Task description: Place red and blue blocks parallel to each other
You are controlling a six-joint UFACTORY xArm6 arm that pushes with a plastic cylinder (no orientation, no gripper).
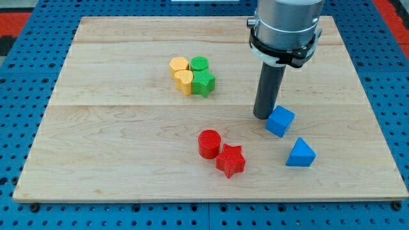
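My tip (264, 115) rests on the board just left of and touching or nearly touching the blue cube (280, 121) at the view's right centre. A blue triangular block (300, 154) lies below and right of the cube. A red cylinder (208, 144) stands at the lower middle, with a red star (231, 160) touching it at its lower right. The red pair lies left of and below my tip.
A cluster of two yellow blocks (181, 73) and two green blocks (202, 75) sits in the upper middle of the wooden board (96, 140). The board lies on a blue pegboard surface (19, 96).
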